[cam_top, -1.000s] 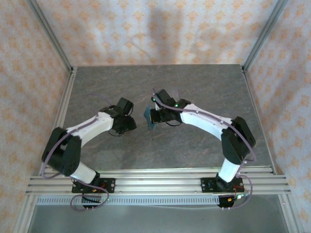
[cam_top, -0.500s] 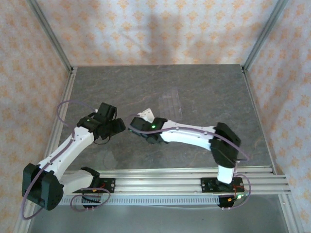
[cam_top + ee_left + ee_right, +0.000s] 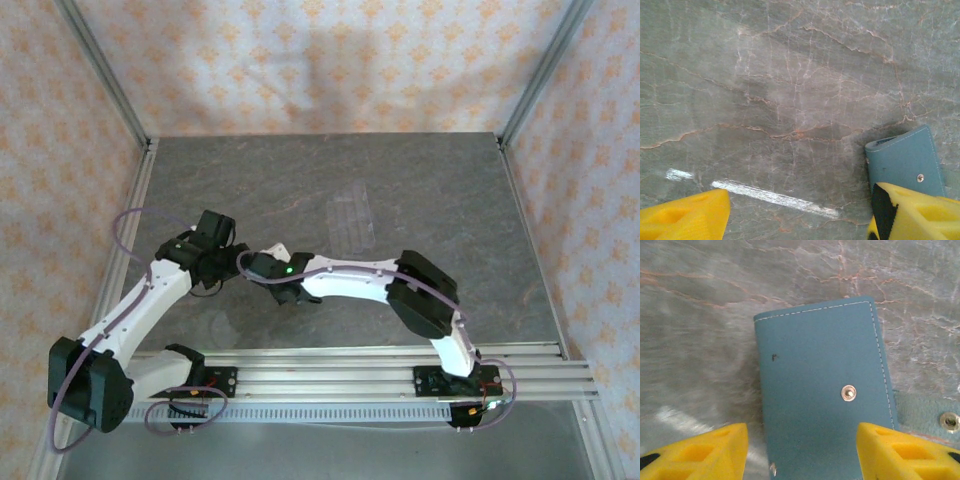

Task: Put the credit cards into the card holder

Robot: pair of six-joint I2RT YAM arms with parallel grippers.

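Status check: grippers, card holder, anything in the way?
Right gripper open over the card holder, which lies flat on the table. Left gripper open, empty, just beside it. Clear rack sits well apart; nothing blocking.

In the left wrist view, the lower part of the card holder (image 3: pixel 905 160) is covered by the yellow finger (image 3: pixel 910 212) at the picture's lower right. Both fingers of the left gripper (image 3: pixel 800 200) run off the bottom edge. In the right wrist view, the card holder's lower edge runs off the bottom of the picture between the fingers (image 3: pixel 700 452) of the right gripper (image 3: pixel 802 440), its snap flap (image 3: pixel 930 415) is cut off by the right edge, its inside is hidden, and the surface (image 3: pixel 690 365) to its left is blurred. In the top view, the clear rack (image 3: pixel 350 215) is too faint to make out its slots.
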